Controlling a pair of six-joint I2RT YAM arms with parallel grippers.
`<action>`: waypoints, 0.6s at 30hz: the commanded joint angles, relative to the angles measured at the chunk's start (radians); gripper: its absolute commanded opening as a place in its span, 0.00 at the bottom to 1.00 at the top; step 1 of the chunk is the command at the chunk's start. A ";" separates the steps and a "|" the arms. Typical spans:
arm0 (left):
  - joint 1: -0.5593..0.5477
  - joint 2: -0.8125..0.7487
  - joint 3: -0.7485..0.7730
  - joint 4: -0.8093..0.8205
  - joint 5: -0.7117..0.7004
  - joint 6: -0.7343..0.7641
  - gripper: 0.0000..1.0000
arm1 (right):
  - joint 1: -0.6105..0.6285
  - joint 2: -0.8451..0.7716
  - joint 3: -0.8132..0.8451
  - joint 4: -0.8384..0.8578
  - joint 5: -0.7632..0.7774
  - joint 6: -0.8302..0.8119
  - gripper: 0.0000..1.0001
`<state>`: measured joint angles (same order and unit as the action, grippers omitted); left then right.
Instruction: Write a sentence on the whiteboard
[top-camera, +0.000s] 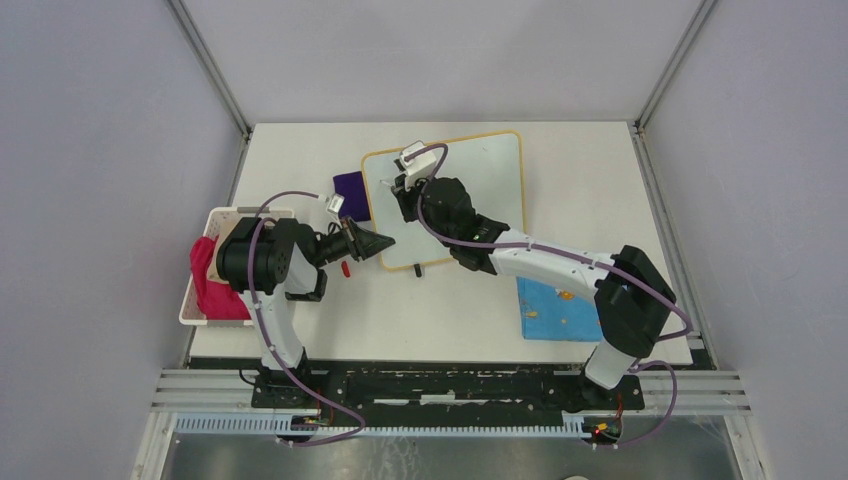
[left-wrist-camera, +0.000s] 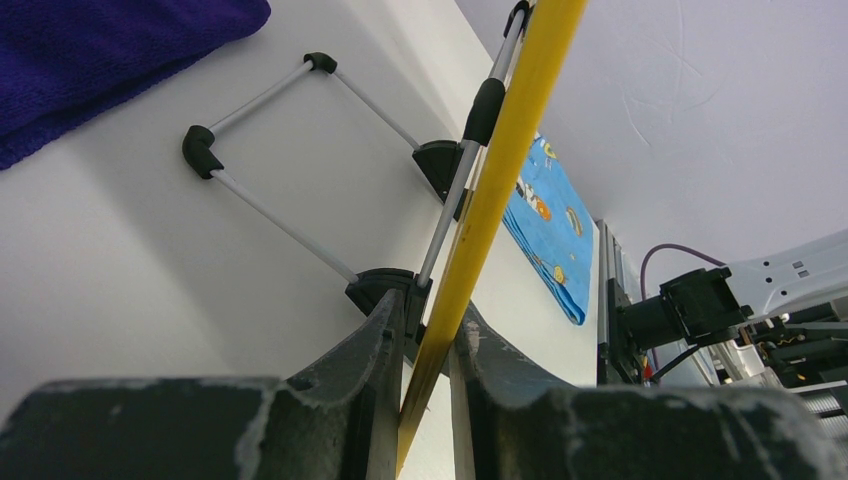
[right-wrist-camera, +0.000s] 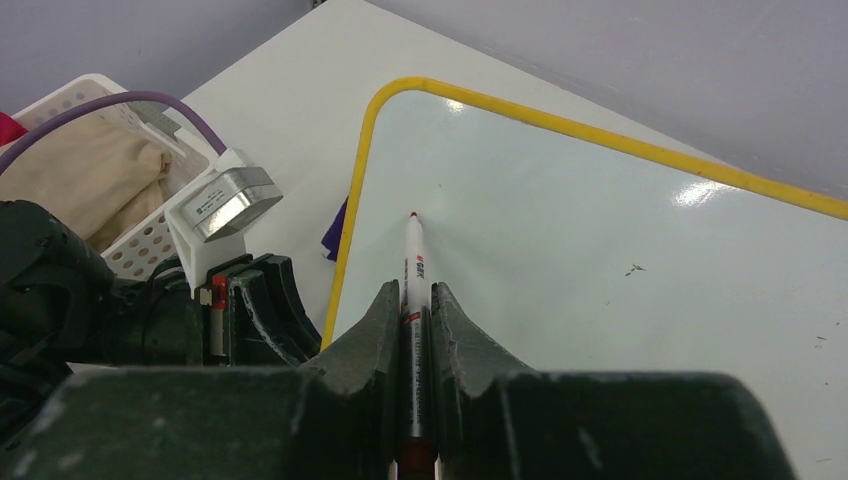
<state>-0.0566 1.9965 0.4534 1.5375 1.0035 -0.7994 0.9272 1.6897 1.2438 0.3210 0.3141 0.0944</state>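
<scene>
Gripping a red-tipped marker (right-wrist-camera: 411, 262) lengthwise between its nearly closed fingers, the right pincer (right-wrist-camera: 410, 305) hangs over the far-left part of the whiteboard (top-camera: 480, 175). The tip appears to touch the glossy surface just inside the yellow frame. That board lies at an angle in the middle of the counter (top-camera: 600, 180), toward the far side. Its left edge, close to the near-left corner, is clamped between the narrowly parted fingers of the left pincer (left-wrist-camera: 425, 320), and a wire stand (left-wrist-camera: 285, 228) with black joints shows beneath it. A purple cloth (top-camera: 350, 192) lies against the board's left side. Well apart, a blue patterned cloth (top-camera: 555, 310) lies near right, and a white basket (top-camera: 198, 305) of pink and beige fabric sits at the left edge.
</scene>
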 joint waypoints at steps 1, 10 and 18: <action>0.015 0.029 0.004 0.159 -0.064 -0.009 0.02 | -0.018 0.000 0.037 0.015 0.014 0.016 0.00; 0.015 0.029 0.005 0.159 -0.062 -0.011 0.02 | -0.055 -0.053 -0.038 0.003 0.047 0.019 0.00; 0.014 0.030 0.005 0.159 -0.062 -0.012 0.02 | -0.090 -0.111 -0.109 0.010 0.047 0.025 0.00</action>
<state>-0.0555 1.9965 0.4549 1.5379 0.9962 -0.8001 0.8665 1.6188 1.1637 0.3214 0.3187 0.1188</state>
